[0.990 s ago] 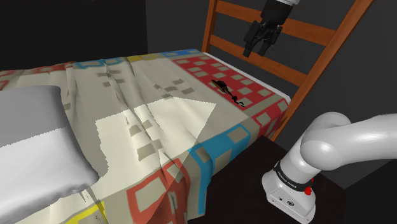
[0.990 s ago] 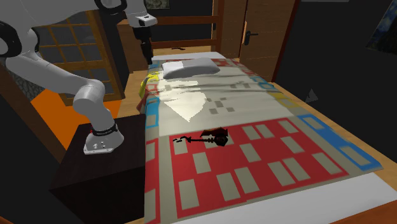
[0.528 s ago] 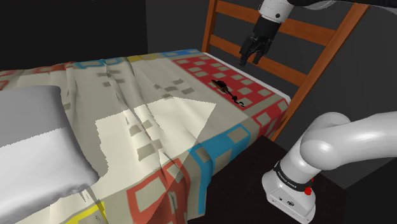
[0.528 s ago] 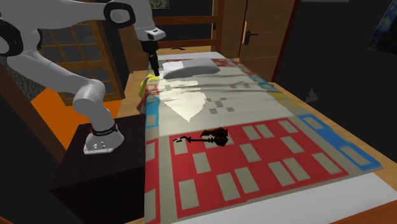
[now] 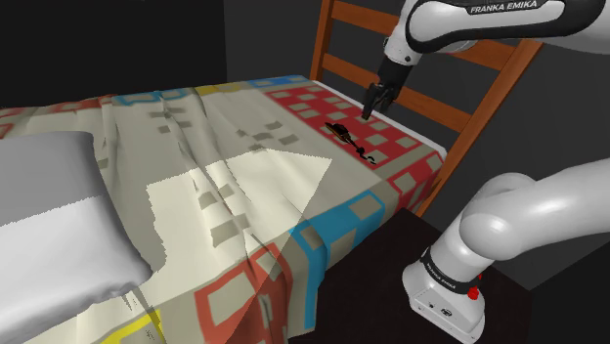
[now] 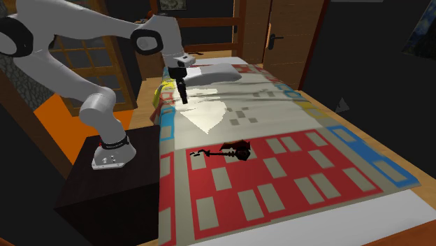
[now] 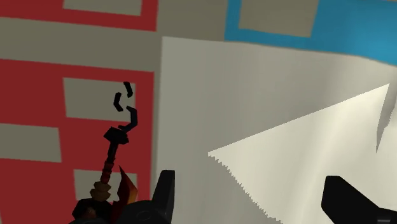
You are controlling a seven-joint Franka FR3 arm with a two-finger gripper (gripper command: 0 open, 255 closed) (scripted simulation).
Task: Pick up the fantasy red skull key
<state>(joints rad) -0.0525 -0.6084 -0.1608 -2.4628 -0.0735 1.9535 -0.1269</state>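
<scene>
The skull key (image 5: 348,137) is a dark, slim key with a reddish head, lying flat on the red-checked part of the bedspread (image 5: 196,186). In the second exterior view the key (image 6: 224,150) lies on the red patch near the bed's side by the stand. My gripper (image 5: 372,104) hangs above the bed, on the pillow side of the key. The gripper (image 6: 184,98) points down. In the wrist view the key (image 7: 112,162) lies just outside one finger (image 7: 163,193); the gripper (image 7: 254,205) is open, with bare cloth between the fingers.
A slatted wooden bed end (image 5: 445,51) rises beyond the key. A grey-white pillow (image 5: 54,220) lies at the other end of the bed. The arm's base sits on a dark stand (image 5: 391,283) beside the mattress. A wooden door (image 6: 279,42) stands at the back.
The gripper has come down from high up, but is still well above the bedspread and not yet at the key. The key has not moved.
</scene>
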